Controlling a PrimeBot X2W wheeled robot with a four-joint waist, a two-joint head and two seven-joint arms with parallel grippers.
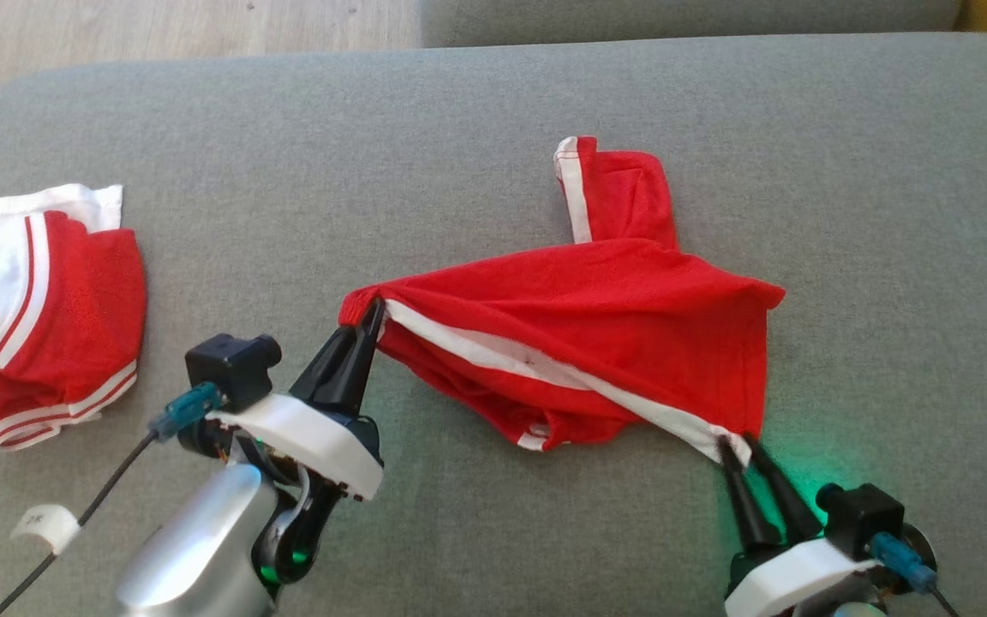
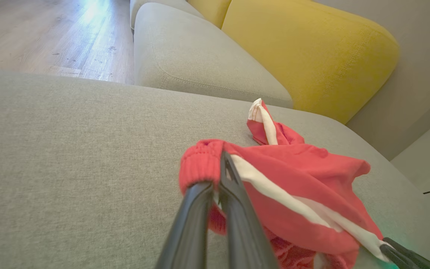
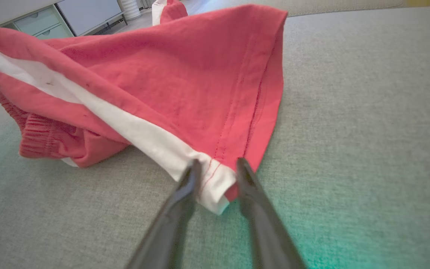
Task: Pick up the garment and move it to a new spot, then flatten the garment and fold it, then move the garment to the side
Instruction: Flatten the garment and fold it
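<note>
Red knit cloth with a white stripe (image 1: pixel 536 364) is being spanned between both tools near the centre of the head view. The garment (image 1: pixel 596 317), a pair of shorts by its look, is lying on the grey sofa cushion (image 1: pixel 493 103), slightly right of the middle of the frame.

The left gripper (image 1: pixel 371 319) is being held clenched on the ribbed waistband (image 2: pixel 200 166). In the left wrist view its two fingers are being pressed together, with the ribbing wrapped over their tips. This corner is judged to be chosen because the elastic band offers a firm edge that resists slipping.

The right gripper (image 1: pixel 742 446), at the lower right of the head view, is being presented to the hem corner (image 3: pixel 215 179), where the stripe ends. In the right wrist view its fingers (image 3: pixel 187 186) are standing apart, one on each side of the corner, with cloth in the gap. That cloth is being merely straddled, not yet squeezed.

Both ends of one side seam are being addressed so that the cloth can be drawn taut along the stripe; this is judged to be the flattening step. The middle is sagging in folds and one leg is doubled toward the upper centre, so flattening is judged incomplete.

A second garment (image 1: pixel 39 300), red and white, is lying at the left edge, well apart from the working area
</note>
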